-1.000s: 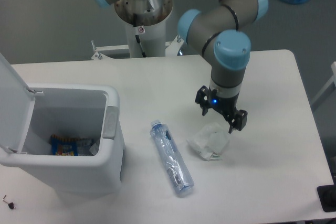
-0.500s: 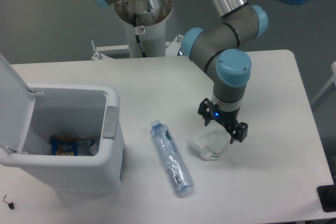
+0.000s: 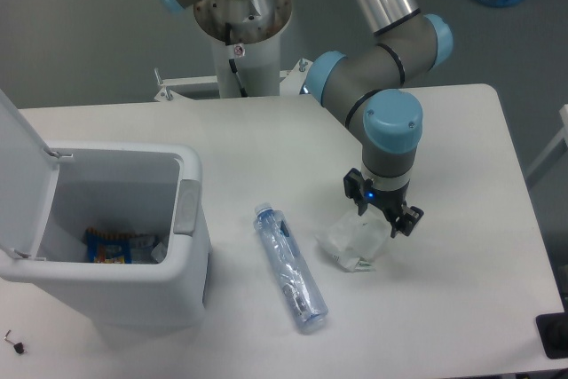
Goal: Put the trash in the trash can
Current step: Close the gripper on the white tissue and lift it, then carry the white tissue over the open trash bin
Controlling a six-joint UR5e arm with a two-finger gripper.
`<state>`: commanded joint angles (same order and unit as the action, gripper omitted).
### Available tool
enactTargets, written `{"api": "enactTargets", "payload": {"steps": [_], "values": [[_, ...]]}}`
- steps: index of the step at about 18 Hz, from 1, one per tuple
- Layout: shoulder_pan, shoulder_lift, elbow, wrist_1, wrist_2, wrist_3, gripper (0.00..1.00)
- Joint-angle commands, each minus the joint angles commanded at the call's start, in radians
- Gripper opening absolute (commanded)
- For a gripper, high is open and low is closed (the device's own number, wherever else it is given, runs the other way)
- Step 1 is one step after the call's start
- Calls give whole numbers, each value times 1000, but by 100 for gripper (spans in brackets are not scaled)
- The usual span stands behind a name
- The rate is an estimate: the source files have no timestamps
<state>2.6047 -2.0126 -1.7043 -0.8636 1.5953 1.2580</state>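
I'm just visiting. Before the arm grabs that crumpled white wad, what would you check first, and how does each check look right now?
1. Gripper open: ok, fingers spread.
2. Gripper over the wad: ok, at its upper right edge.
3. Fingers straddling the wad: cannot tell from this angle.
4. Bin lid up: ok, the opening is clear.
5. Room in the bin: ok, only a few scraps at the bottom.
6. Bottle out of the way: ok, it lies apart, left of the wad.
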Motion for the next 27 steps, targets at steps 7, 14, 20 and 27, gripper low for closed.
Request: {"api": "enactTargets", "payload": {"steps": [7,14,20,27], "values": [[-5,0,15,-2,-8,-48,0],[8,12,155,-3,-178,-244,0],[-12,112,178,-3,-290,-504,0],[-103,331,179,-3,-409,-860,0]]}}
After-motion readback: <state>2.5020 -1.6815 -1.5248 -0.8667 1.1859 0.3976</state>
